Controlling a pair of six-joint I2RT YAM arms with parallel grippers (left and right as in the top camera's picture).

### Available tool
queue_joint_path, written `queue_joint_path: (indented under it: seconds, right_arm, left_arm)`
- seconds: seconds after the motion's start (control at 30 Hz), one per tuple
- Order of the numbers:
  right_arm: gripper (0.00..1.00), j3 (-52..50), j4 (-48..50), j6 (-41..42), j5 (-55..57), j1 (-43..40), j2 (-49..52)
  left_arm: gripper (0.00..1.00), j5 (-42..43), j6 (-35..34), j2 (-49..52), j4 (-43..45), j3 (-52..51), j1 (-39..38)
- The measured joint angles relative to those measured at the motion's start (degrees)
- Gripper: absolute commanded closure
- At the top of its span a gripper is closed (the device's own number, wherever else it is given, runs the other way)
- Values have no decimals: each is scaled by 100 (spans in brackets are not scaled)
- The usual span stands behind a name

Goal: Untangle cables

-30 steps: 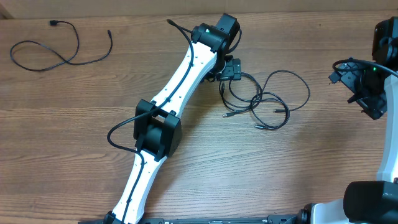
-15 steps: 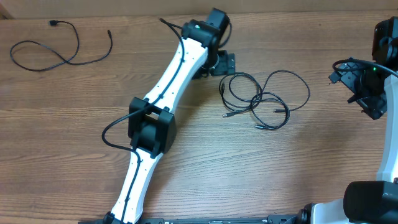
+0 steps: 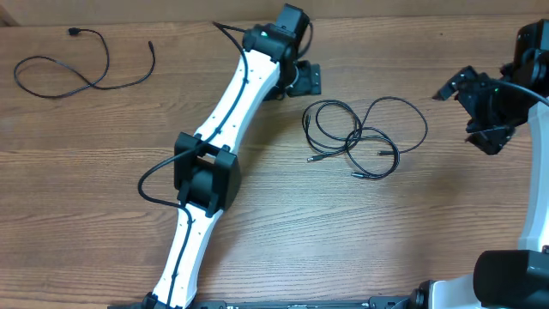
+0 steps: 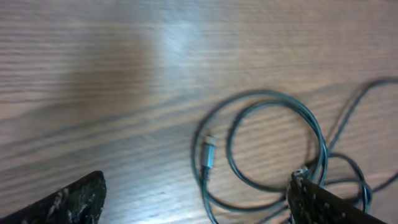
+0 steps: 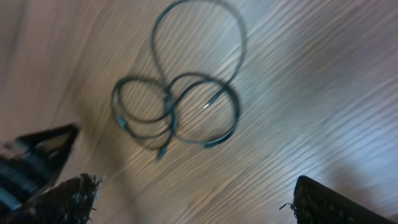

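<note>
A tangle of thin black cables (image 3: 360,137) lies in overlapping loops on the wooden table, right of centre, with plug ends pointing left and down. A separate loose cable (image 3: 77,69) lies at the far left. My left gripper (image 3: 307,79) is open and empty, just up-left of the tangle and not touching it. In the left wrist view the gripper (image 4: 199,211) is wide open, with the loops (image 4: 273,143) and a metal-tipped plug (image 4: 208,152) ahead of it. My right gripper (image 3: 470,112) is open and empty, right of the tangle. The right wrist view shows the gripper (image 5: 196,205) off to the side of the tangle (image 5: 180,106).
The left arm's white links (image 3: 232,120) cross the table diagonally from the front edge to the back. The table's back edge (image 3: 386,19) runs just behind the left gripper. The right arm's base (image 3: 515,275) stands at the front right.
My left gripper has drawn back up and left from the tangle, leaving the loops on the table. My right gripper has turned and shifted slightly left toward the tangle.
</note>
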Motion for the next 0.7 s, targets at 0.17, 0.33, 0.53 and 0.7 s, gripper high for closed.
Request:
queue_joint_path:
  seconds: [0.17,0.33,0.53,0.7]
  right_arm:
    - [0,-2,210,-2,-245,417,0]
    - [0,-2,337,0,-350,553,0]
    - [0,-35,417,-284,-341,608,0]
    - [0,-299,557,-466,-343,752,0]
  left_arm:
    - [13,-175,129,0,-136,-63,-369]
    - [0,-527,170,0,-533,-96,-682]
    - [0,-732,168,0,-800,-101,-573]
    - [0,-765,140,0,-1106,-101,-234]
